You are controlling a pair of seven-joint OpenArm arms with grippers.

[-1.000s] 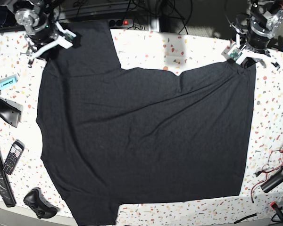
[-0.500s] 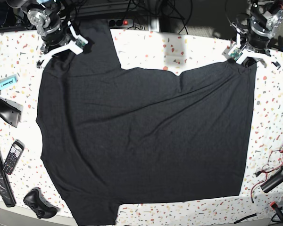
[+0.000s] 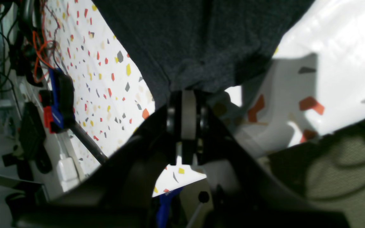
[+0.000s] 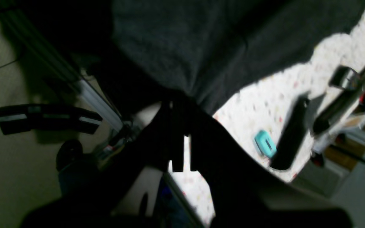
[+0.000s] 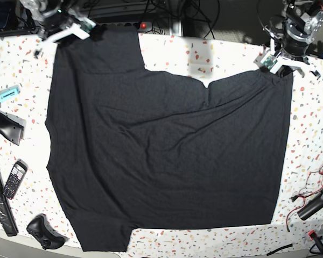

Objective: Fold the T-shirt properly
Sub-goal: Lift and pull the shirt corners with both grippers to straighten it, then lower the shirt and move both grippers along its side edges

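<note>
The base view is bright and even, lit from above, with a pale glare patch on the speckled table (image 5: pixel 199 62) and curved edges from the wide lens. The left wrist view is sharp on the T-shirt (image 3: pixel 201 41) but blown out white at right. The right wrist view is dim and smeared (motion blur throughout), its foreground nearly black.

The left gripper (image 3: pixel 185 95) is seen with its jaws closed tight on a bunched edge of the T-shirt (image 3: pixel 198 38). The dark fabric is spread upward from the grip over the speckled tabletop (image 3: pixel 106 82). Red and orange wires (image 3: pixel 38 53) are noted at the table's edge.
</note>
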